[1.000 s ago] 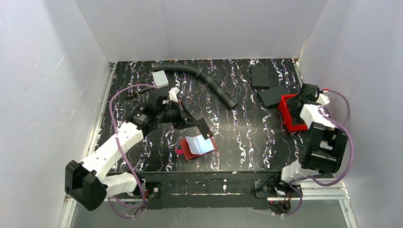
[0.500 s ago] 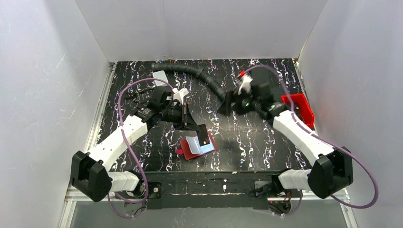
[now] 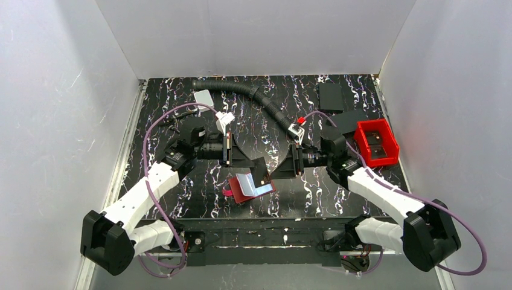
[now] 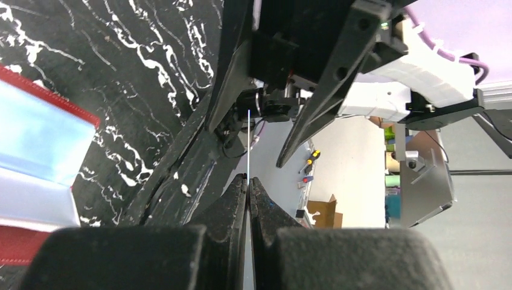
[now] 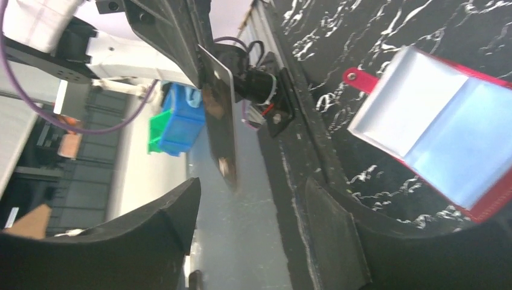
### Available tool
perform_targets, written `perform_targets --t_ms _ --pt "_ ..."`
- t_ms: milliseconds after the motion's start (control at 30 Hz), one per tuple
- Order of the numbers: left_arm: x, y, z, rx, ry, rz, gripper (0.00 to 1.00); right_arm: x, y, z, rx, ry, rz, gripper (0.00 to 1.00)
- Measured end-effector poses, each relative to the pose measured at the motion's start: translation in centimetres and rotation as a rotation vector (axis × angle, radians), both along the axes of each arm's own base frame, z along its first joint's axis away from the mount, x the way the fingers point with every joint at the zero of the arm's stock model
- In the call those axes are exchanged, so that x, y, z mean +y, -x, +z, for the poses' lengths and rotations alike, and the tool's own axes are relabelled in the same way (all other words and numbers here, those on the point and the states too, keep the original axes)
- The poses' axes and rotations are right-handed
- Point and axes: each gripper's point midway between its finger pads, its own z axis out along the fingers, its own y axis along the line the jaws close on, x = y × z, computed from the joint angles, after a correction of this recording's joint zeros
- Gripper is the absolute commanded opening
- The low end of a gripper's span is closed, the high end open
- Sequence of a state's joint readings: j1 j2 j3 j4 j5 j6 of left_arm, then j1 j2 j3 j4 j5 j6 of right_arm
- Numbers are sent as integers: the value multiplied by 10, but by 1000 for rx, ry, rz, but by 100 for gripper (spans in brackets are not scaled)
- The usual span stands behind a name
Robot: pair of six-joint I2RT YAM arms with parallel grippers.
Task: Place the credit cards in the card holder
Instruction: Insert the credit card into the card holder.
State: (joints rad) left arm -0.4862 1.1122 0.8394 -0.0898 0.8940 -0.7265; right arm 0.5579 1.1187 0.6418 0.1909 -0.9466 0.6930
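1. The left gripper [image 4: 249, 181] has its jaws pressed together on a credit card [image 4: 249, 145]. In the left wrist view the card is edge-on, a thin pale line rising from between the pads.
2. From above, the left gripper [image 3: 261, 172] holds this card [image 3: 261, 176] with its broad face up over the right part of the card holder [image 3: 244, 188]. The card does not touch the holder.
3. The right gripper [image 5: 252, 184] has its jaws spread wide and holds nothing. The card [image 5: 218, 115] stands in line with the gap, just beyond the fingertips. No contact is seen.
4. From above, the right gripper [image 3: 282, 167] points left at the left gripper, with the two close together.
5. The card holder [image 5: 447, 139] lies open on the table [image 3: 314, 199], pale blue and white faces up, its red clasp tab [image 5: 356, 77] sticking out of one edge. It sits below both grippers, nearer the left one.
6. A red bin [image 3: 386, 158] stands well apart near the right wall.
7. A black hose [image 3: 259, 96] and two black slabs [image 3: 331, 95] lie along the far side.
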Motion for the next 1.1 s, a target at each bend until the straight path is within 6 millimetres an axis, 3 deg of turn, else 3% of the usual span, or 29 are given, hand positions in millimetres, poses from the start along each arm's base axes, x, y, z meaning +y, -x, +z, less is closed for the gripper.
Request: perform_targets --t_ms 67,167,233,267,300,333,400,433,567,633,767,1000,1100 --pt "-2 0 6 -1 29 -6 0 4 3 2 36 -32 5 68" --pt "-5 1 13 -7 58 -20 0 10 2 9 67 -73 9 53" --pt "-5 1 16 -7 69 -27 0 15 3 17 67 -105 14 38" --pt "-6 2 17 -5 74 -30 0 17 3 23 68 -127 16 24" --pt "-6 2 18 -4 76 -32 0 18 2 26 62 -143 15 3" --pt "-6 2 19 -3 79 -32 7 20 3 30 66 -164 15 1" --pt "-6 2 19 5 80 -29 37 21 3 34 79 -186 14 1" --pt "-6 0 18 10 77 -19 46 21 2 36 89 -194 7 1" --pt "-4 -6 9 105 41 65 56 24 -7 45 102 -230 -52 1" --pt "-3 -8 5 154 49 125 52 25 -13 50 110 -249 -86 1" --pt "1 -6 3 213 64 213 31 24 -19 51 140 -272 -138 1" --pt "-5 -5 21 185 105 229 22 26 -23 56 159 -301 -159 1" --pt "-11 -6 16 196 92 226 6 26 -23 55 162 -303 -158 1"
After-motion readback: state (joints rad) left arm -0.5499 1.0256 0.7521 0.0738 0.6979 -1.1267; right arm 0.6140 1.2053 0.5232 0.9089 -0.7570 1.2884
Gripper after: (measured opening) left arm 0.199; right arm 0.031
